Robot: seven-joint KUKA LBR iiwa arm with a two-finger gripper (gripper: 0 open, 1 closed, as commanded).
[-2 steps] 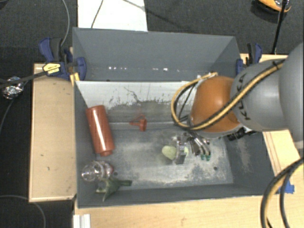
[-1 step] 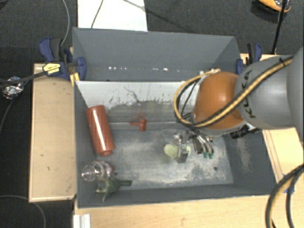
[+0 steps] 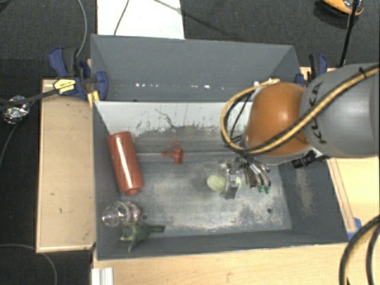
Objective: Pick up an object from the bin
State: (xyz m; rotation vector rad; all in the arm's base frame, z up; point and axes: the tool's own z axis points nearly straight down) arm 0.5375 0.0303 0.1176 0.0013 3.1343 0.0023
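Dark, carpet-like floor point(image 3: 237, 10) lies well beyond the jaws of the gripper point(image 3: 237, 184), above them and to their left, crossed by thin black cables point(image 3: 85, 22). A white sheet point(image 3: 139, 10) rests on it far up-left of the jaws, and a pale wooden tabletop point(image 3: 237, 273) runs well below them

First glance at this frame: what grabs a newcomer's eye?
The arm's orange-covered wrist looms over the right side of the bin, its end effector low beside a small pale green lump. Along the left wall lies a reddish-brown cylinder, with a clear glassy piece and a dark green figure in the near-left corner.
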